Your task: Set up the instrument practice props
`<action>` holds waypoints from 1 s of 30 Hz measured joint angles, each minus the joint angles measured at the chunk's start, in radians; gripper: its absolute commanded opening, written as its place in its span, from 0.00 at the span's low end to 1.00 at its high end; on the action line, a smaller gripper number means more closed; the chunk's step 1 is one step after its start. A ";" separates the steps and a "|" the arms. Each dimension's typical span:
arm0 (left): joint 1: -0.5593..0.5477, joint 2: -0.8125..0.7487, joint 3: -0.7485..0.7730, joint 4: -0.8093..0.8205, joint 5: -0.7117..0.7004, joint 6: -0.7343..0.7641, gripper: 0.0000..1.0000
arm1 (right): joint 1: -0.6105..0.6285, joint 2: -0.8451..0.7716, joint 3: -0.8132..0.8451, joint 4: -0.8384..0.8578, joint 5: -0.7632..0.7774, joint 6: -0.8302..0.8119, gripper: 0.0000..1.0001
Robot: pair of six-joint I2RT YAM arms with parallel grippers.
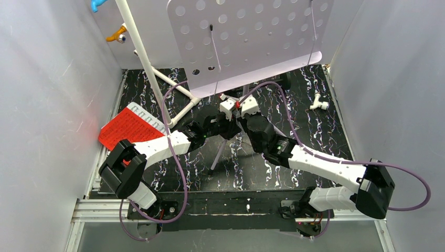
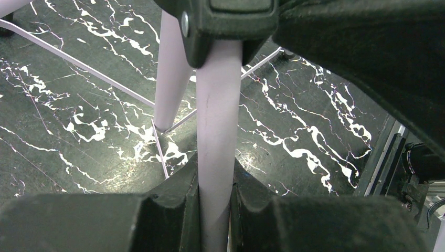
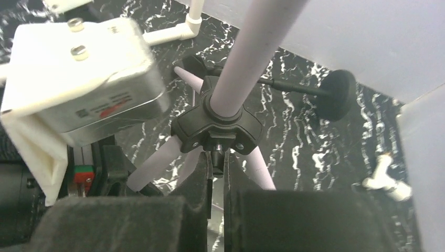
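Note:
The lilac perforated music stand [image 1: 246, 37] stands at the back centre, its desk hiding much of the floor. My left gripper [image 1: 224, 127] is shut on one lilac tripod leg [image 2: 215, 131], just below the black hub [image 2: 225, 23]. My right gripper [image 1: 244, 122] is shut on the small black knob [image 3: 216, 153] under that hub [image 3: 216, 128], below the stand's pole [image 3: 252, 47]. The red music sheet [image 1: 131, 127] lies at the left wall. The black microphone stand's round base [image 3: 336, 94] lies tipped on its side behind the tripod. The white music sheet shows partly from under the red one.
The white PVC pipe frame [image 1: 141, 58] rises at the back left, with blue and orange clips near its top. A loose white pipe fitting [image 1: 319, 103] lies at the right. Grey walls close in both sides. Cables loop over both arms.

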 measured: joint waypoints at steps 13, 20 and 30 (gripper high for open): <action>0.000 -0.001 0.000 0.000 0.000 -0.002 0.00 | -0.124 -0.101 -0.066 -0.010 -0.179 0.514 0.21; 0.000 -0.001 0.000 0.000 0.000 -0.002 0.00 | -0.155 -0.140 -0.066 -0.051 -0.241 0.463 0.87; 0.000 0.001 0.011 -0.073 0.000 -0.023 0.36 | -0.158 -0.398 -0.069 -0.199 -0.103 0.360 0.95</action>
